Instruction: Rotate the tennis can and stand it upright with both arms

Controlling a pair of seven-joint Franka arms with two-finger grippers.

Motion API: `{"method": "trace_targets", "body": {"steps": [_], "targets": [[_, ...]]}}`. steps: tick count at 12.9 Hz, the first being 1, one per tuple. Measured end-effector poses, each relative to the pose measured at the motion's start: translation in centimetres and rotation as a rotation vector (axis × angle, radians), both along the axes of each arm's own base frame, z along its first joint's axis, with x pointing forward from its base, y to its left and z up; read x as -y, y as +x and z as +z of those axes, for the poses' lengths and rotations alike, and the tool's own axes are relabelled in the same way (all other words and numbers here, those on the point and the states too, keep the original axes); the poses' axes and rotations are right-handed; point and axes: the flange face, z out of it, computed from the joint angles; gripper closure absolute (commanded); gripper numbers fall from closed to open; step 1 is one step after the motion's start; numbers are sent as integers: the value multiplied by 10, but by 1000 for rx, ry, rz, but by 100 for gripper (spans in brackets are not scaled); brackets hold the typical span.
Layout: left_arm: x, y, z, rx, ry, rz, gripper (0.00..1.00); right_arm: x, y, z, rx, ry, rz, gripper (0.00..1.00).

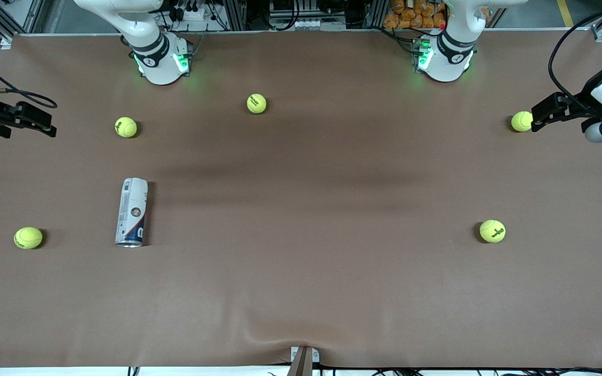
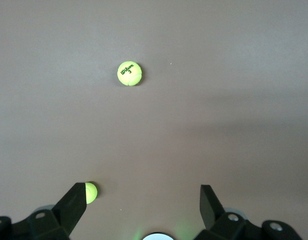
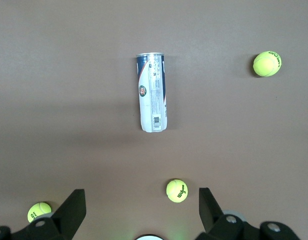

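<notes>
Both the left gripper and right gripper hang spread and empty, well off the tennis can, which looks light, slick, roll-prone — best pinched mid-label.

Five yellow-green tennis balls lie scattered on a brown table cover. One ball sits in the upper middle of the frame, another in the upper part toward the edge, a third low at the same edge. A fourth ball rests in the lower part near the other edge, a fifth above it.
</notes>
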Motion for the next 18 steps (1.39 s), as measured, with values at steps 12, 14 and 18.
{"method": "trace_targets", "body": {"steps": [12, 14, 18], "targets": [[-5, 1, 1, -9, 1, 10, 0, 26, 2, -5, 10, 5, -2, 0], [-5, 2, -2, -15, 1, 11, 0, 24, 6, -11, 8, 6, 3, 0], [-6, 3, -6, -26, 2, 12, 0, 24, 33, -72, -26, 9, 6, 0]]}}
